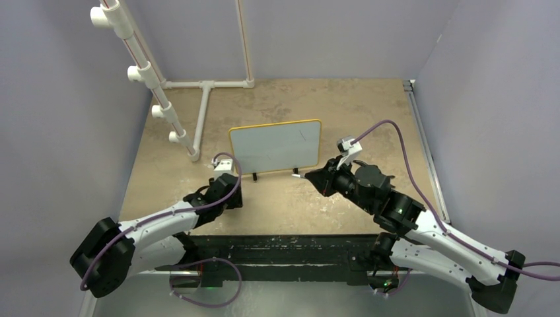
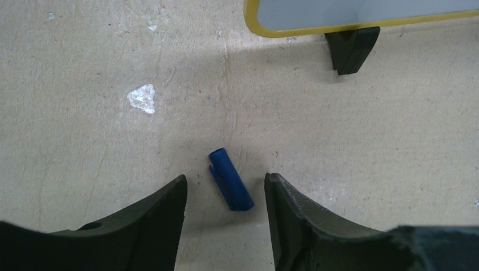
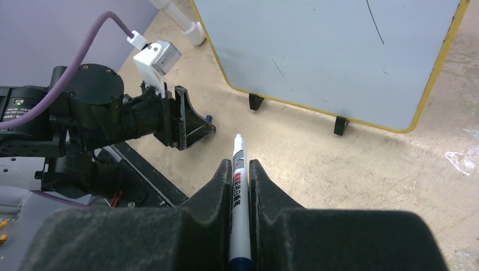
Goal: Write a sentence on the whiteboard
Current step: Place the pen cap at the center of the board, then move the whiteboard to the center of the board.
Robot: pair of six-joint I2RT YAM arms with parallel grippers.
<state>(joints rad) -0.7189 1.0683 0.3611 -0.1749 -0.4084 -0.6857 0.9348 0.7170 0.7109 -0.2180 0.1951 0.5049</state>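
1. At the far left, a white PVC pipe frame (image 1: pixel 160 99) rises from the tan table (image 1: pixel 370 105) and leans along the wall.
2. The left claw (image 2: pixel 225 179) hangs low over the table, just in front of the board's left corner. Its two dark fingers are spread apart.
3. A blue marker cap (image 2: pixel 230 179) lies flat on the table between those fingers, touching neither as far as I can see.
4. The whiteboard (image 1: pixel 275 145) stands mid-table on two small black feet (image 3: pixel 340 125), yellow frame all round. On its face I can make out only a thin dark stroke (image 3: pixel 375 22) near the upper right and a few shorter, fainter ones, with no word I can read.
5. The right claw (image 3: pixel 240 166) sits just off the board's lower right corner, fingers pressed onto a white marker (image 3: pixel 238 149). The bare tip points towards the board but stands clear of it. There is red print on the barrel, too small to read.
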